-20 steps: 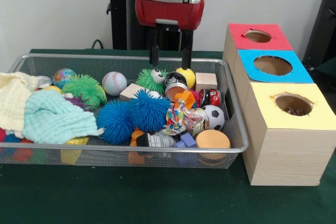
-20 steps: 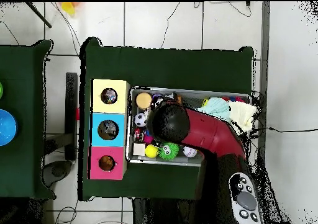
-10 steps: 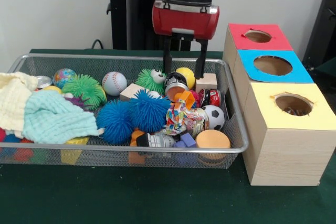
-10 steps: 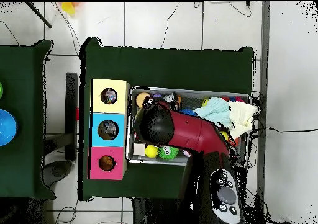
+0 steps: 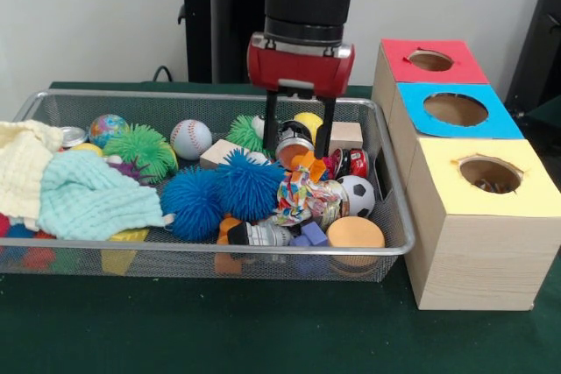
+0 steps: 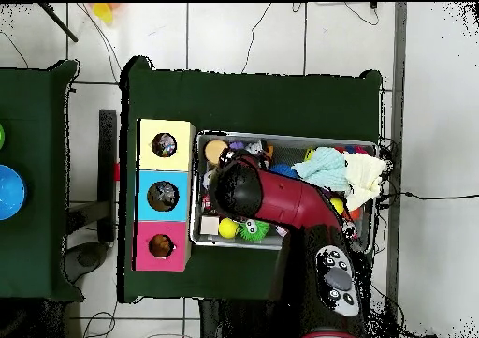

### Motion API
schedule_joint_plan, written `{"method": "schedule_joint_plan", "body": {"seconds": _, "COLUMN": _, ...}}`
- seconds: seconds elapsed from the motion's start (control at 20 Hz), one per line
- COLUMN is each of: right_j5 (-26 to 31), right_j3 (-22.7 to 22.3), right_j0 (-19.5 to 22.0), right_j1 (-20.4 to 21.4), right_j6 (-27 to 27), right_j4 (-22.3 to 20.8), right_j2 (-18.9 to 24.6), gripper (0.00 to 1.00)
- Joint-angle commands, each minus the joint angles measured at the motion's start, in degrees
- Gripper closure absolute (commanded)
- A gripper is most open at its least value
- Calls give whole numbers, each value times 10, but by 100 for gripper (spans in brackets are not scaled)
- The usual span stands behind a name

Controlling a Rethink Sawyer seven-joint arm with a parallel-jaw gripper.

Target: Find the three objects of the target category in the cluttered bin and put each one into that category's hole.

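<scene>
- The red-and-black arm's gripper (image 5: pixel 297 148) hangs above the toys in the wire mesh bin (image 5: pixel 219 247), its two dark fingers (image 5: pixel 271 133) spread apart on either side of a small round can (image 5: pixel 292 143) with an orange face
- Just behind the can sit a yellow ball (image 5: pixel 308 122) and a pale wooden block (image 5: pixel 344 137), with a green spiky toy (image 5: pixel 246 135) to the side
- In front lie two blue spiky balls (image 5: pixel 221 192), a crumpled patterned wrapper (image 5: pixel 300 194), a small soccer ball (image 5: pixel 357 193) and an orange disc (image 5: pixel 355 233)
- A baseball (image 5: pixel 191 138), a globe ball (image 5: pixel 108 129) and a mint cloth (image 5: pixel 90 197) fill the bin's other end
- Beside the bin stand three wooden boxes, each with a round hole: red top (image 5: pixel 431 60), blue top (image 5: pixel 456 109), yellow top (image 5: pixel 489 175)
- From overhead, the arm (image 6: pixel 281 199) covers the bin's middle (image 6: pixel 285 139), hiding the gripper
</scene>
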State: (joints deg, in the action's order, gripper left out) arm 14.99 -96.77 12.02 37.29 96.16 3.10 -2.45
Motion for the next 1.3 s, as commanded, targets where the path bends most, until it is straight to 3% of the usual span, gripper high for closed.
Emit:
{"method": "schedule_joint_plan", "body": {"seconds": 0.05, "right_j5": -55, "right_j3": 5, "right_j0": 33, "right_j1": -69, "right_j6": 87, "right_j4": -3, "right_j2": 40, "gripper": 0}}
{"method": "schedule_joint_plan", "body": {"seconds": 0.45, "right_j5": -46, "right_j3": 4, "right_j0": 23, "right_j1": -58, "right_j6": 85, "right_j4": -2, "right_j2": 30, "gripper": 0}}
{"method": "schedule_joint_plan", "body": {"seconds": 0.8, "right_j5": -58, "right_j3": 3, "right_j0": -17, "right_j1": -49, "right_j6": 106, "right_j4": 0, "right_j2": -12, "gripper": 0}}
{"method": "schedule_joint_plan", "body": {"seconds": 1.3, "right_j5": -60, "right_j3": -4, "right_j0": -25, "right_j1": -56, "right_j6": 109, "right_j4": 7, "right_j2": -14, "gripper": 0}}
